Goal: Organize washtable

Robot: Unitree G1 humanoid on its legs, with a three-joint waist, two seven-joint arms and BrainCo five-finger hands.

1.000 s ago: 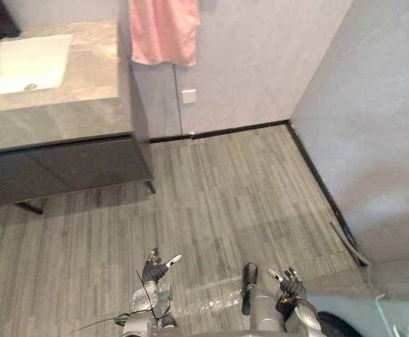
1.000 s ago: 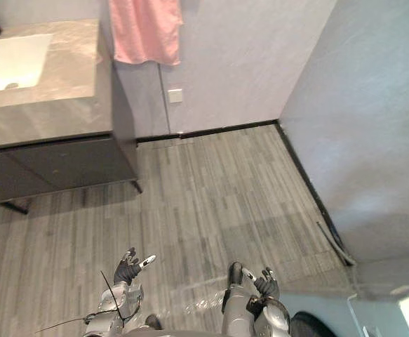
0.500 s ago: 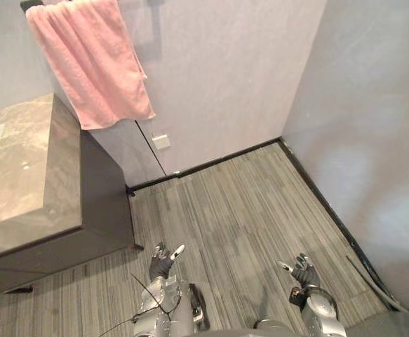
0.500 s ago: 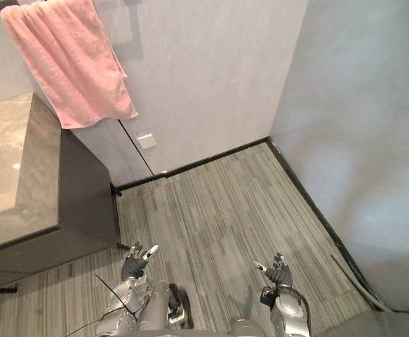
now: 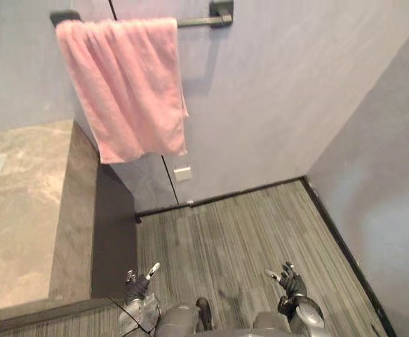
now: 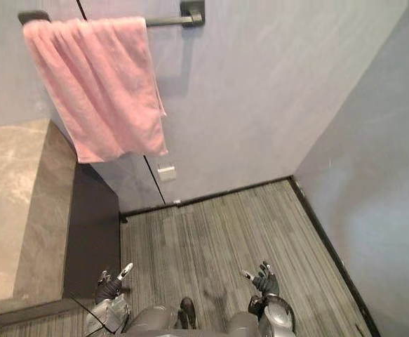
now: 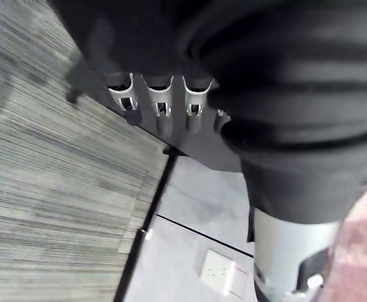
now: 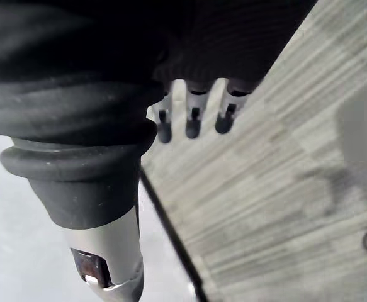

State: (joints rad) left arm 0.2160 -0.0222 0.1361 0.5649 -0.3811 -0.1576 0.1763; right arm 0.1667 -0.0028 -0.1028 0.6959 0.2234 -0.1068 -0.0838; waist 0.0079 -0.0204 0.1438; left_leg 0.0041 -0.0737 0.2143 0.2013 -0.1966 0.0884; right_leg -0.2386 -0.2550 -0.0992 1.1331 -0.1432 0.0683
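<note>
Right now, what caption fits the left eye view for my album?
Pink towel hangs on a wall bar beside the washtable; left hand and right hand open above the floor.

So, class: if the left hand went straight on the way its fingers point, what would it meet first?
Likely the dark side of the cabinet: the left hand shows straight fingers against it in its wrist view. Depth is unclear.
</note>
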